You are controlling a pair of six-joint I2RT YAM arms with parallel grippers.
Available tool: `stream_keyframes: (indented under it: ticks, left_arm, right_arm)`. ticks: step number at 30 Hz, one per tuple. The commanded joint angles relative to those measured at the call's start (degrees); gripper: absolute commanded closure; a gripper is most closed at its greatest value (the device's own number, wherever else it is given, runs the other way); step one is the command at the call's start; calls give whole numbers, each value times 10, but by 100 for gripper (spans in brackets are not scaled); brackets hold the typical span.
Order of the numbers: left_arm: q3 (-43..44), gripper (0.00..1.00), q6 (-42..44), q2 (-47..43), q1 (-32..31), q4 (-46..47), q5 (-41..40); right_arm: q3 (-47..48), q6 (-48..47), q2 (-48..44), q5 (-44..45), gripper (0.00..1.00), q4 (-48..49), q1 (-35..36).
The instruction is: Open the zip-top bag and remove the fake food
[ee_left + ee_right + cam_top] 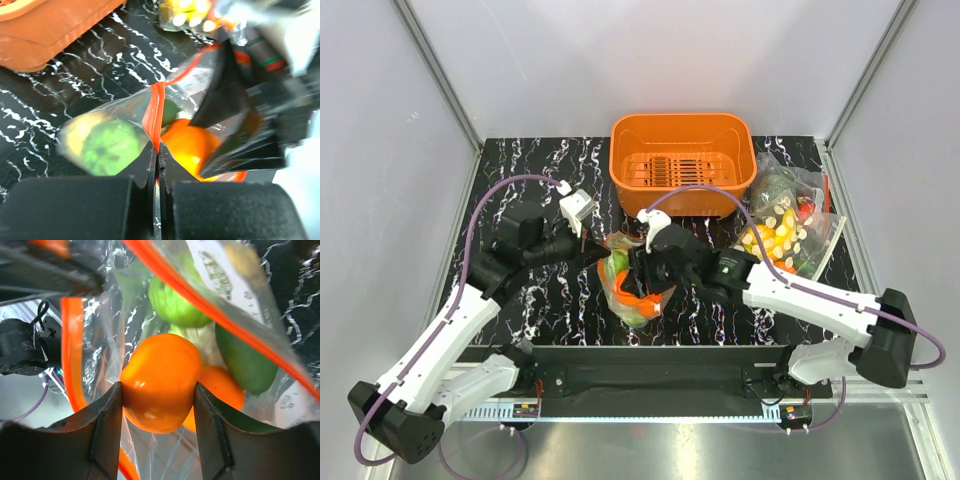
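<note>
Right wrist view: right gripper (157,392) partly covers orange fruit (160,365).

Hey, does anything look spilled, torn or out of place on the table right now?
Nothing stands out. The zip-top bag looks crumpled only because it is being handled: the left tool pinches its red zip strip, and the right tool grips an orange fruit in the open mouth. No food lies loose.

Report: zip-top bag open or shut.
Open. The zip-top bag has its strip halves spread apart; the left gripper pinches one, the right gripper holds an orange fruit between them.
</note>
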Motion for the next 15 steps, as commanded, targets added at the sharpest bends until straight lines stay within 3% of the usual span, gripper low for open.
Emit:
stream_keyframes:
  ticks: [1, 9, 15]
  left_arm:
    - [14, 100, 5, 5, 3, 12, -29]
    - [15, 100, 5, 13, 3, 7, -37]
    - [12, 100, 3, 14, 3, 14, -17]
  right_arm:
    - [29, -17, -43, 36, 92, -21, 7]
    - [22, -30, -116, 101, 100, 5, 7]
    - [-1, -35, -130, 154, 100, 64, 6]
